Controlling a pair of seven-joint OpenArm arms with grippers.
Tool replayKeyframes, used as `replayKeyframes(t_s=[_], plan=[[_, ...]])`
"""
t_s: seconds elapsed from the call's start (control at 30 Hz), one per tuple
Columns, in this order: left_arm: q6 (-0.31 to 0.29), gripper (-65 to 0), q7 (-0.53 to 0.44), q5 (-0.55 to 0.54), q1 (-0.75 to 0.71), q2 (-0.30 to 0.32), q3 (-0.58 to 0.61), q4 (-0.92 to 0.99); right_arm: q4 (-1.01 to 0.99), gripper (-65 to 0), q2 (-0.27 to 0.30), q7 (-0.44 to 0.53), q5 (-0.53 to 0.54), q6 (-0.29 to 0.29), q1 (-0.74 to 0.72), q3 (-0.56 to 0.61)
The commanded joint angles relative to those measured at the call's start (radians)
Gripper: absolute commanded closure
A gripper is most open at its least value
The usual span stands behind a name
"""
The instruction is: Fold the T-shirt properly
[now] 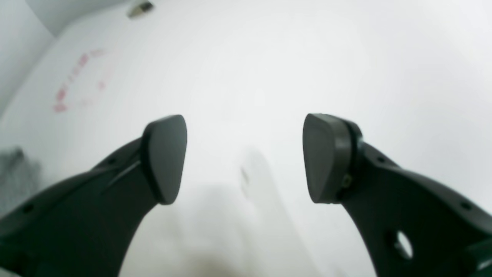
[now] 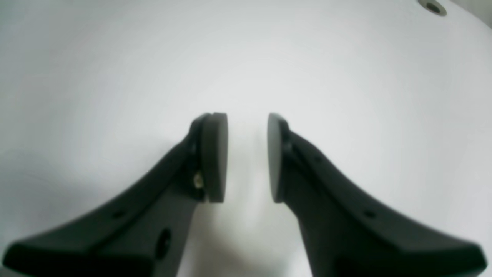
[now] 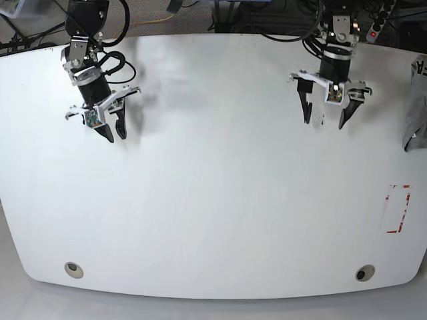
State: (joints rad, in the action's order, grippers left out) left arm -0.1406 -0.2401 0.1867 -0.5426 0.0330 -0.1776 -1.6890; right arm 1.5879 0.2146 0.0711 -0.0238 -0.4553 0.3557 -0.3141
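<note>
Only a strip of the light grey T-shirt (image 3: pixel 415 107) shows, at the far right edge of the white table (image 3: pixel 220 200) in the base view, with a bit of black lettering on it. A blurred grey patch (image 1: pixel 17 173) at the left edge of the left wrist view may be the same cloth. My left gripper (image 3: pixel 325 123) (image 1: pixel 244 154) hangs open over bare table, well to the left of the shirt, holding nothing. Far across the table, my right gripper (image 3: pixel 115 137) (image 2: pixel 248 154) is open by a narrow gap with nothing between its pads.
A red dashed rectangle (image 3: pixel 398 209) is marked on the table near the right edge, and red marks (image 1: pixel 73 82) also show in the left wrist view. Two round holes (image 3: pixel 74 269) (image 3: pixel 364 273) sit near the front edge. Cables lie behind the table.
</note>
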Motion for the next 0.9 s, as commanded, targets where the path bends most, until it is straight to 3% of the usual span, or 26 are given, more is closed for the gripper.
replayKeyframes(t_s=[0.0, 0.27, 0.5, 0.73, 0.87], plan=[[0.009, -43.3, -0.034, -0.008, -0.061, -0.015, 0.008, -0.066, 0.015, -15.9, -0.001, 0.060, 0.018, 0.023, 0.046, -0.009], [0.009, -43.3, -0.032, -0.017, -0.327, -0.058, 0.006, -0.142, 0.082, -15.9, -0.031, 0.068, 0.163, 0.028, 0.270, -0.012], [0.008, -43.3, -0.031, -0.163, -0.531, -0.049, 0.006, -0.176, 0.144, -15.9, -0.033, 0.072, 0.270, 0.028, 0.484, -0.010], [0.008, -43.3, -0.031, -0.253, -0.681, 0.018, 0.006, -0.151, 0.165, -15.9, -0.034, 0.074, 0.305, 0.022, 0.688, -0.009], [0.005, -43.2, -0.031, -0.326, -0.709, 0.074, 0.010, -0.062, 0.139, -15.9, -0.080, 0.074, 0.301, 0.019, 0.776, -0.007]])
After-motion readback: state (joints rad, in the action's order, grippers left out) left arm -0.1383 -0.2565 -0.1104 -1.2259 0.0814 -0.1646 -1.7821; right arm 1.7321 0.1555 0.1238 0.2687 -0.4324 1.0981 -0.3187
